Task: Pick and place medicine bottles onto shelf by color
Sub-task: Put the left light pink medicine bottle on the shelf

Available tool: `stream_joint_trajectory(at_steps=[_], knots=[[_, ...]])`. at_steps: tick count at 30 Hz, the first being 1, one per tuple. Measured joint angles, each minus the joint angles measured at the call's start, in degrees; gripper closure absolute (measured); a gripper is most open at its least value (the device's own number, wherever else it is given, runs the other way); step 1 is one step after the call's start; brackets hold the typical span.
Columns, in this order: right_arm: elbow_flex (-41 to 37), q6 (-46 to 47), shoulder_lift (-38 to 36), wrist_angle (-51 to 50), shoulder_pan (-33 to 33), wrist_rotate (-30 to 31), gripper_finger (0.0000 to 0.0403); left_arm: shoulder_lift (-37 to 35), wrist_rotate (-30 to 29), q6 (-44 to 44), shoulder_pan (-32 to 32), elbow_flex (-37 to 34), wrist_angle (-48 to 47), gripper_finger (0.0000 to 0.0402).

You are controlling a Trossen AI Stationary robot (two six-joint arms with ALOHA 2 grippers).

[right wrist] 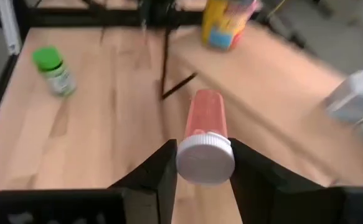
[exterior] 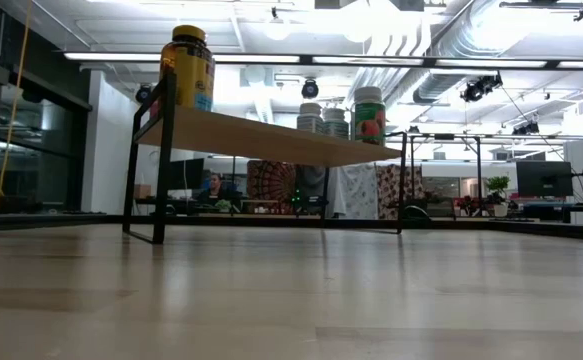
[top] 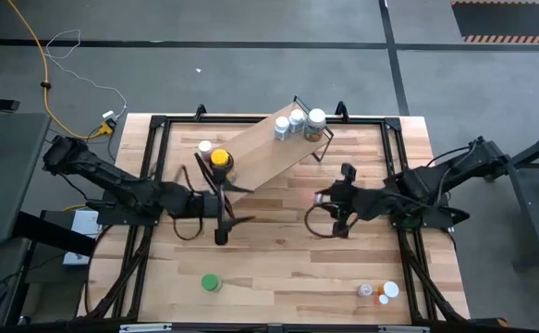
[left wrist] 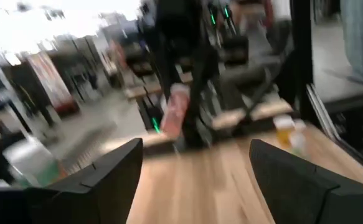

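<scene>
Roughly four bottles top the shelf point(top: 269, 153); right hand point(right wrist: 204, 163) grips a pink bottle point(right wrist: 206, 124), left hand point(left wrist: 193, 177) wide.

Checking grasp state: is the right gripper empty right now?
No. In the right wrist view the right gripper is shut on a pink bottle with a white cap, held between its two fingers.

Open-plan lab: exposed ceiling ducts point(exterior: 491, 35), desks with monitors point(exterior: 539, 180) behind.
</scene>
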Motion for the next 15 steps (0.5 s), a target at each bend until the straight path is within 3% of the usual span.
stream_joint_trajectory(at_steps=[6, 10, 15], knots=[[0.0, 5.0, 6.1, -0.8, -1.3, -10.6, 0.0284, 7.1, 3.6, -12.4, -1.2, 0.0, -5.9, 0.0116], [0.0, 6.0, 11.2, -0.1, -2.4, -17.1, 0.0284, 12.3, 8.1, -19.7, -1.4, 0.0, -4.9, 0.0116], [0.0, 4.4, 16.5, 3.6, -3.0, -20.9, 0.0284, 17.4, 8.7, -22.5, -1.3, 0.0, -1.1, 0.0116]])
